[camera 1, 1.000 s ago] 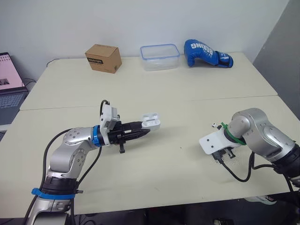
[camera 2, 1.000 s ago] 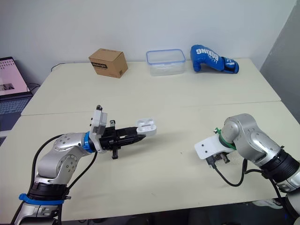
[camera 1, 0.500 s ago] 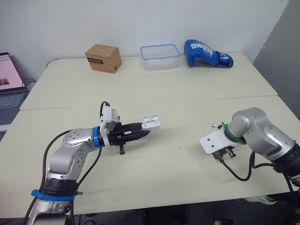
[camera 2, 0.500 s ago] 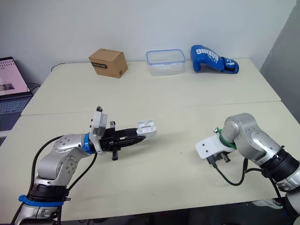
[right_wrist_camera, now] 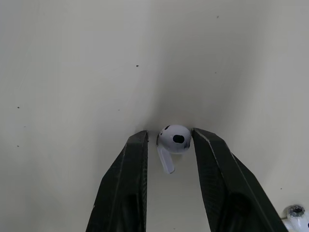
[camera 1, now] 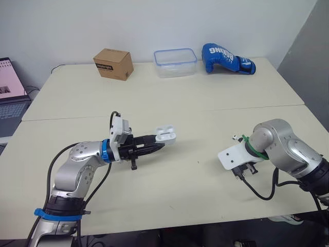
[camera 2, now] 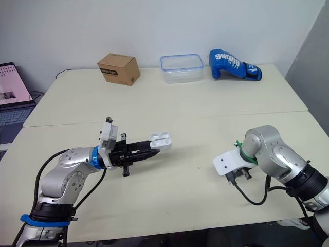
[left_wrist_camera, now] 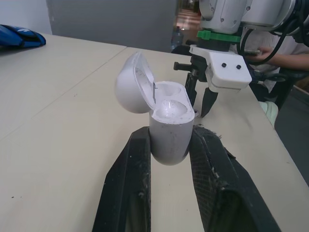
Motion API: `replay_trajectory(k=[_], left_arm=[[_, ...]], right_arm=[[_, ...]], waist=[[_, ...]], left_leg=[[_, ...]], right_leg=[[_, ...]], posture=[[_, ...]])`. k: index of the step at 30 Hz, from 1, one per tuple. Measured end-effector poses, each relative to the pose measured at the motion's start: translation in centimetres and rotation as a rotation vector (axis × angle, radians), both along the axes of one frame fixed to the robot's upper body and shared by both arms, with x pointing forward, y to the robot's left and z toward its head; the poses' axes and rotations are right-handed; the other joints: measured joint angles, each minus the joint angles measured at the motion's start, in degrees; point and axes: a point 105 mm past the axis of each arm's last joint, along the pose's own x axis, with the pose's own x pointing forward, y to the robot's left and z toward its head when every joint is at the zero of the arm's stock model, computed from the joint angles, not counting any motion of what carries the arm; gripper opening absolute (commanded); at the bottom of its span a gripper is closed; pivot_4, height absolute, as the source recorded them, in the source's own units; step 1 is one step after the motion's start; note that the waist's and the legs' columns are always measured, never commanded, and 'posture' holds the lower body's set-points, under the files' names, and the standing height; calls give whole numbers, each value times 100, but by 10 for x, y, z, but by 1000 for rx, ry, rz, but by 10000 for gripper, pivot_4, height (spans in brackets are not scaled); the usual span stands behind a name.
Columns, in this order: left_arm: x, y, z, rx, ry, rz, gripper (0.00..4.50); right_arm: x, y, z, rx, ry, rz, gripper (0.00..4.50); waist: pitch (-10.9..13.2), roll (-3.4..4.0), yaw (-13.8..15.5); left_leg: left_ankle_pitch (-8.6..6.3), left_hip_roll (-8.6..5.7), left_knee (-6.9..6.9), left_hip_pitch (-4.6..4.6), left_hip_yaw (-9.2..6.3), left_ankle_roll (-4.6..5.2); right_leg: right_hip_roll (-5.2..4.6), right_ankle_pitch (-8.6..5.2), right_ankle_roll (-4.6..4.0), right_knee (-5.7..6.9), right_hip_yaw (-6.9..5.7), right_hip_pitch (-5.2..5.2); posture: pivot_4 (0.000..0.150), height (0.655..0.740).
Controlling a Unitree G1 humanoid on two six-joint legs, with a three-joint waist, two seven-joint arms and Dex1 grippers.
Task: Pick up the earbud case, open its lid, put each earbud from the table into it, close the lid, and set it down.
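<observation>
Near the front right edge of the table [camera 1: 169, 98], right gripper [right_wrist_camera: 169, 134] stood with fingers apart, straddling one earbud [right_wrist_camera: 174, 139] that lay on the surface. Toward the front left, left gripper [left_wrist_camera: 171, 134] was clamped on the earbud case [camera 1: 166, 134], lid open, held above the table.

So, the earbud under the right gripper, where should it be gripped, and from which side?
Best take the earbud by its round head, from straight above, a finger on each side, as the right gripper stands. The head is the widest part; the thin stem lies flat on the table, offering little to pinch.
</observation>
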Motion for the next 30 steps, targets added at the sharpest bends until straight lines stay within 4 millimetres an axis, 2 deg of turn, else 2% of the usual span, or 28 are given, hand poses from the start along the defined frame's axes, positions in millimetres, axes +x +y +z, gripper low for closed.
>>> replay_trajectory(k=[2, 18, 22, 28, 30], left_arm=[[-1, -1, 1, 0, -4, -3, 7753], [0, -4, 0, -7, -10, 6, 7753], [3, -4, -2, -18, -13, 22, 7753], [16, -3, -3, -49, -20, 58, 7753], [20, -5, -2, -53, -28, 56, 7753]], right_arm=[[-1, 1, 0, -1, 0, 4, 3961], [1, 1, 3, 11, -14, -33, 3976], [6, 13, 25, 195, -35, -141, 3976], [8, 45, 54, 676, 21, -409, 3976], [8, 60, 65, 904, 83, -523, 3976]], waist=[[0, 0, 0], [0, 0, 1], [0, 0, 5], [-1, -1, 15], [-1, -1, 16]], left_leg=[[0, 0, 0, 0, 0, 0], [0, 0, 0, 0, 1, 0], [0, 1, -2, 0, -3, 0], [0, -1, 0, -1, -8, 0], [0, -2, -1, -1, -8, 0]], right_leg=[[0, 0, 0, 0, 0, 0], [0, 0, 0, 1, 1, 0], [0, 0, 0, -1, -1, 0], [-1, 0, -1, 0, -3, 1], [-1, 1, -1, 3, -1, -2]], posture=[[1500, 7307], [1500, 7307], [1500, 7307], [1500, 7307], [1500, 7307]])
